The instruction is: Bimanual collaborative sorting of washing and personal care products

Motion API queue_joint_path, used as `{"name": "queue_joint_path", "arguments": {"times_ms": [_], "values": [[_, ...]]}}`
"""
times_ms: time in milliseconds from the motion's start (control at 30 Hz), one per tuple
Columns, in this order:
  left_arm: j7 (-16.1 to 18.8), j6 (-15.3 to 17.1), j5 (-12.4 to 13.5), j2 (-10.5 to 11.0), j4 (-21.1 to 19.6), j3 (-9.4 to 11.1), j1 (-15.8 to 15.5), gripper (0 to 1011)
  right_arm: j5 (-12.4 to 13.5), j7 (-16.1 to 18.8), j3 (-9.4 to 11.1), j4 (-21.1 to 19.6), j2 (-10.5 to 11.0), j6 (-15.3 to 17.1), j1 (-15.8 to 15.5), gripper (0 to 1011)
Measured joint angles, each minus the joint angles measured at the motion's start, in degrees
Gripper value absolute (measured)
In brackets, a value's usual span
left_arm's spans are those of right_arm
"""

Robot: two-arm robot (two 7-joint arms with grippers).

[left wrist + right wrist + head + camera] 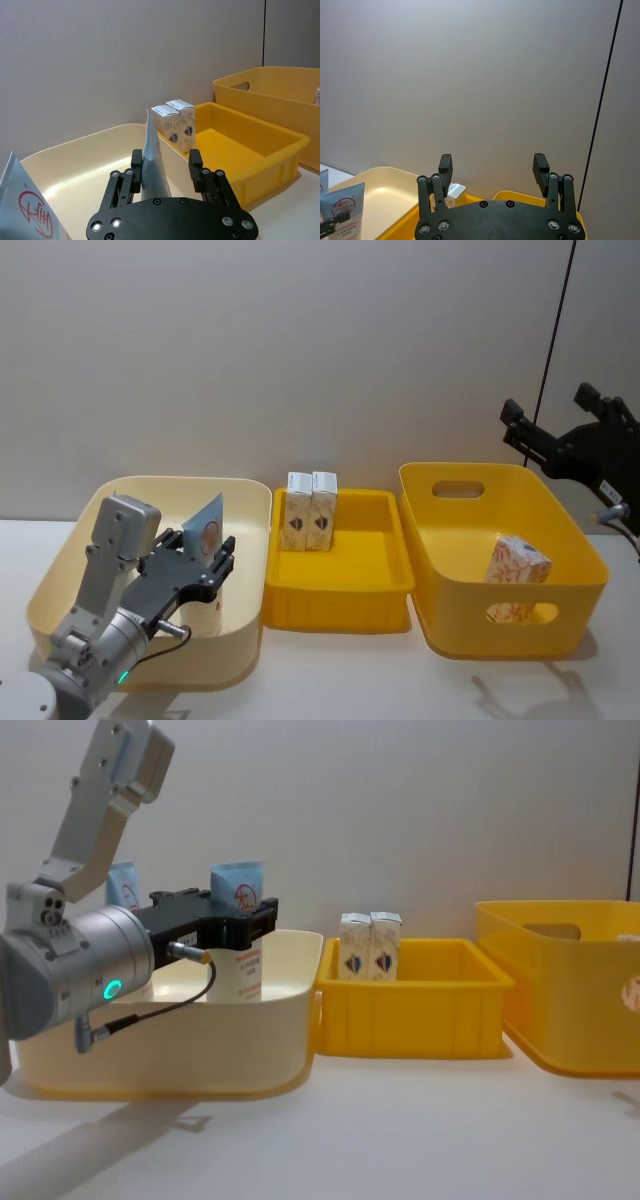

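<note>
Left tool [165,156] is held over the cream bin with its jaws set wide, astride a tube that is not yet clamped: one finger is seen just beside the tube's face and the other stands apart from it. On the worktop [350,685] three containers are lined up: the cream bin [200,1040] on the robot's left, a deep yellow bin [440,570] on its right, and a shallow yellow tray [340,560] between them. The right tool [492,162] is parked high beyond the deep bin, its jaws spread wide and nothing held. The tube [205,525] is stood inside the cream bin, and a second tube [25,210] is found near it. Two cartons [311,510] are stood side by side at the tray's far left corner, and one carton [517,562] is leaned in the deep bin. For a sound pick, the flat faces should be squeezed squarely at mid-body, with the tube centred between the fingers before closing, so that it is not tipped. The tube's long axis is held near vertical, with a slight lean; its crimped end is pointed up and its cap end down.
</note>
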Motion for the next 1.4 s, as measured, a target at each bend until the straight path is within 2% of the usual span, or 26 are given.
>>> {"name": "queue_joint_path", "arguments": {"times_ms": [67, 100, 233, 267, 367, 467, 700, 1400], "values": [[0.0, 0.0, 0.0, 0.0, 0.0, 0.0, 0.0, 526, 0.0, 0.0, 0.0, 0.0, 0.0, 0.0, 0.0, 1001], [0.1, 0.0, 0.1, 0.0, 0.0, 0.0, 0.0, 469, 0.0, 0.0, 0.0, 0.0, 0.0, 0.0, 0.0, 1001], [0.1, 0.1, 0.2, 0.0, 0.0, 0.0, -0.1, 382, 0.0, 0.0, 0.0, 0.0, 0.0, 0.0, 0.0, 1001], [0.1, 0.1, 0.2, 0.0, 0.0, 0.0, -0.1, 319, 0.0, 0.0, 0.0, 0.0, 0.0, 0.0, 0.0, 1001], [0.1, 0.1, 0.2, -0.1, 0.1, 0.0, -0.1, 224, 0.0, 0.0, 0.0, 0.0, 0.0, 0.0, 0.0, 1001], [0.1, 0.1, 0.3, -0.1, 0.1, 0.1, -0.1, 179, 0.0, 0.0, 0.0, 0.0, 0.0, 0.0, 0.0, 1001], [0.2, 0.1, 0.3, -0.1, 0.1, 0.0, -0.1, 140, 0.0, 0.0, 0.0, 0.0, 0.0, 0.0, 0.0, 1001], [0.2, 0.1, 0.4, -0.1, 0.1, 0.0, -0.2, 141, 0.0, 0.0, 0.0, 0.0, 0.0, 0.0, 0.0, 1001]]}}
